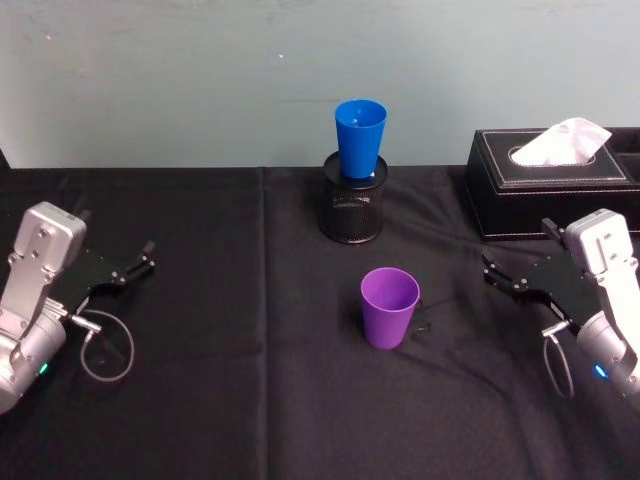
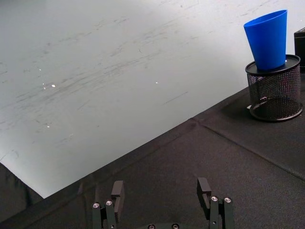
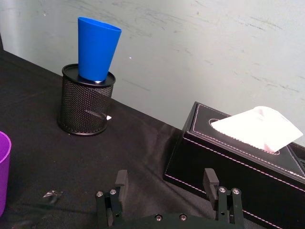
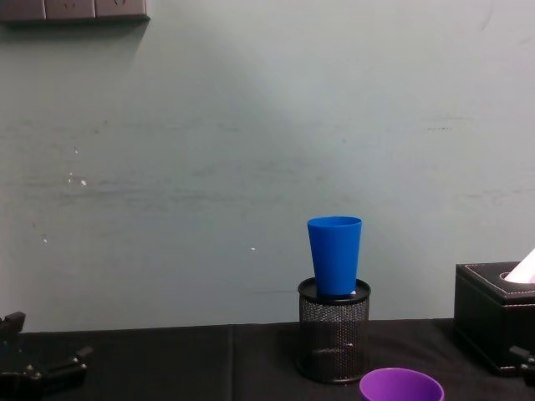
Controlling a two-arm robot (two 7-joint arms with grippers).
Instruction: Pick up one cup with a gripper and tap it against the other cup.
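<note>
Looked like a lab test bench set up in an office-type room. The table [image 1: 200,420] was draped in black cloth, with a scuffed, pale painted wall [image 1: 180,80] right behind it. Office bits sat on it: a black mesh pen holder [image 1: 352,212] and a black stitched tissue box [image 1: 545,205]. The left arm [image 1: 35,290] and right arm [image 1: 608,300] rested on the cloth at either side.

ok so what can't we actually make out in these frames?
Blue cup base: head view, standing on top of the mesh pen holder, its underside hidden.
Purple cup: chest view's bottom edge cuts off all but the rim; right wrist view's edge leaves a sliver.
Small scrap on the cloth near it: right wrist view, too small to identify.
Tissue box: cut by the chest view's right edge.
</note>
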